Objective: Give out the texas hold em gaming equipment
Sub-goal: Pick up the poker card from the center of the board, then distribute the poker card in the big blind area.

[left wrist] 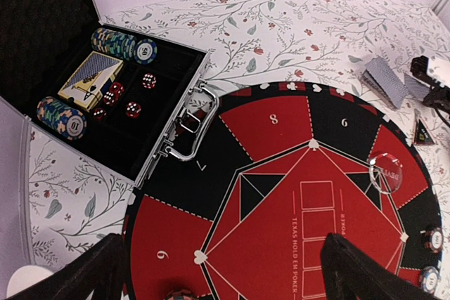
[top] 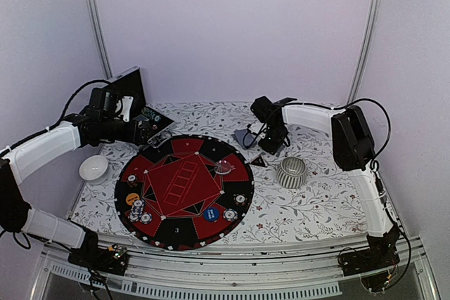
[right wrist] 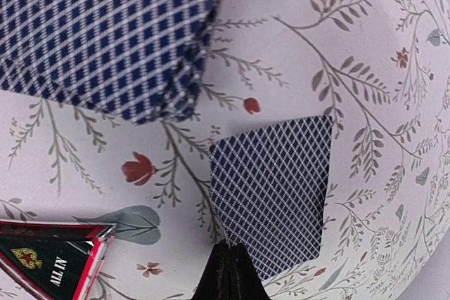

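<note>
Left end effector [left wrist: 225,268] is open and empty over the mat [left wrist: 281,194]. Right end effector [right wrist: 226,272] is closed at the near edge of one playing card [right wrist: 271,194], which lies flat on the bench [right wrist: 394,173]. Card judged light, thin and slick; best taken by a raised edge.

the top camera looks down from above the near edge over the whole bench [top: 316,205]. the left wrist camera, fairly high over the round mat [left wrist: 281,194], faces the far edge. the right wrist camera hovers close there; both share the blue-backed cards [left wrist: 385,79] [right wrist: 271,194].
</note>
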{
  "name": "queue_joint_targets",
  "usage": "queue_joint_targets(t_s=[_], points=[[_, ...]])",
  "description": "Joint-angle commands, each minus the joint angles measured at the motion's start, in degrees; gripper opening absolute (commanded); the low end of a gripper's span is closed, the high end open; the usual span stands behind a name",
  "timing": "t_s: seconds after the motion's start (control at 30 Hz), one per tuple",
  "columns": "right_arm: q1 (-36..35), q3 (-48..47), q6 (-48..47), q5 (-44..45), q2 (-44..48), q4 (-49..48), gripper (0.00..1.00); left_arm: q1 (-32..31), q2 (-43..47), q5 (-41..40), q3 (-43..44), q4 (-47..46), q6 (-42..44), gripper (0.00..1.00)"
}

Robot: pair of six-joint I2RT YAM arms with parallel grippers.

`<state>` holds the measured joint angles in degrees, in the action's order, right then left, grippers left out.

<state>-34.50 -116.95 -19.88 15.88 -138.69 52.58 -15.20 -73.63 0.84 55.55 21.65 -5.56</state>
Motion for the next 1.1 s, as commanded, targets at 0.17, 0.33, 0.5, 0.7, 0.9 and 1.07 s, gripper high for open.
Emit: queue_joint_targets(t_s=[0.17,0.33,0.5,0.7,0.9,1.07], points=[[-0.24,0.62,3.21,6.69,7.4,-1.9,0.02,0.57,1.03,-0.03,-0.62,-0.82,0.64,0.98],[-0.22,0.8,3.7,6.4,9.71,-1.89,0.02,0.59,1.09,0.06,-0.57,-0.82,0.64,0.98],[-0.37,0.65,4.92,-1.16,13.54,-2.34,0.02,0.59,1.12,0.12,-0.62,-0.82,0.66,0.98],[-6.73,-2.97,9.19,-11.69,17.05,-0.64,0.02,0.55,1.21,0.11,-0.52,-0.82,0.68,0.98],[-17.65,-1.35,18.73,-21.27,17.36,-3.37,0.02,0.59,1.55,0.07,-0.49,-0.73,0.64,0.98],[-25.07,-3.78,24.05,-21.3,11.92,-2.15,0.02,0.53,2.11,0.3,-0.51,-0.73,0.47,0.98]])
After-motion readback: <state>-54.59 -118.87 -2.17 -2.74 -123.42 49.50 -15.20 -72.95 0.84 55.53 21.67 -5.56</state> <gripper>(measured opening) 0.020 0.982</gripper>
